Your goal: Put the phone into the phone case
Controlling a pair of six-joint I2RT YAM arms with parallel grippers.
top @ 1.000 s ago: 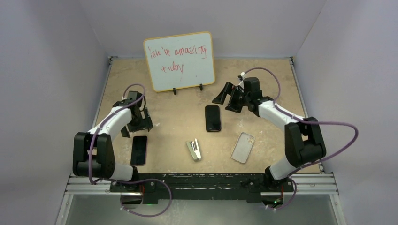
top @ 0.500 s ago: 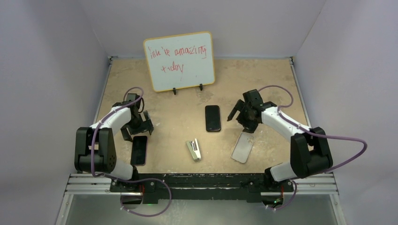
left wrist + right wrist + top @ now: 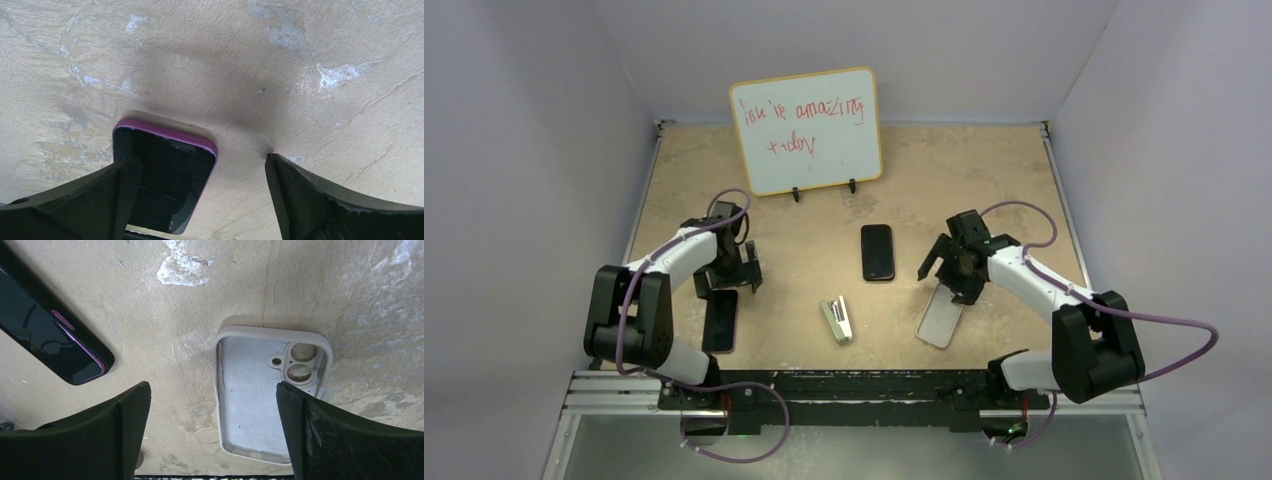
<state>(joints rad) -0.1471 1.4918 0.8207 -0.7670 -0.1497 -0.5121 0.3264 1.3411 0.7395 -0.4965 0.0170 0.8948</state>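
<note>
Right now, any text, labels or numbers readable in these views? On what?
"you're amazing" / "today": red handwriting on the whiteboard; it is scrawled, so this is a best reading.
Nothing readable on the middle phone, the left phone, the case or the stapler.

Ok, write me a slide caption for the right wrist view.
Open right gripper hovers over the empty phone case; a black phone lies apart on the table.
</note>
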